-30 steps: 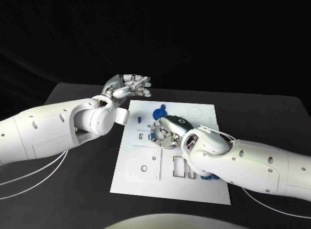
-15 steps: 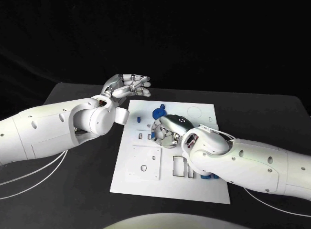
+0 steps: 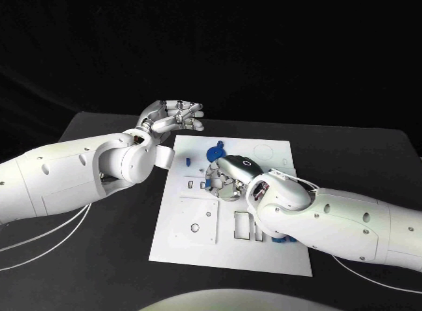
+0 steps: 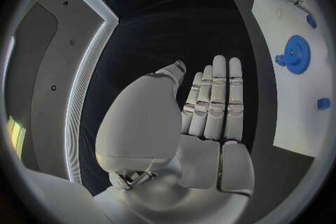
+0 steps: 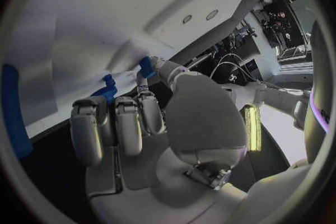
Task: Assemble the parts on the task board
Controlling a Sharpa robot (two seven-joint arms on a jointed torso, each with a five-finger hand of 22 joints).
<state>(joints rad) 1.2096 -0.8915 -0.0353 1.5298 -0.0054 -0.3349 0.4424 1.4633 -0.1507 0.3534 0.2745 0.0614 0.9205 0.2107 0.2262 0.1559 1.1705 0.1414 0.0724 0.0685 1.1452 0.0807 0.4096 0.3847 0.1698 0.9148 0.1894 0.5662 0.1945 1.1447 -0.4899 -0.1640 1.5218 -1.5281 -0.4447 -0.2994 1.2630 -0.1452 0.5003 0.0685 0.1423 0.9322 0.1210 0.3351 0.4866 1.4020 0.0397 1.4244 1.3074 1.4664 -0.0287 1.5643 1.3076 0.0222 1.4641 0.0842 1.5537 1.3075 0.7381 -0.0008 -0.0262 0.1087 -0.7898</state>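
Head view puts the right hand [image 3: 231,176] above the task board [image 3: 276,152], fingertips touching a small blue part [image 5: 145,65]; I cannot tell whether it grips. The left hand [image 3: 174,116] hangs open, empty, beyond the board's far corner.

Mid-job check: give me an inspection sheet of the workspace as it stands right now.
Surface: black table, bare around the board.
Job's things: white rectangular task board; blue gear-shaped part near its far edge; small blue part beside it.
Clutter: nothing seen.
Hands: left robot hand raised beyond the board, holding nothing; right robot hand above the board, grip unclear.
Cables: white cables trailing on the table.
Surroundings: dark backdrop.
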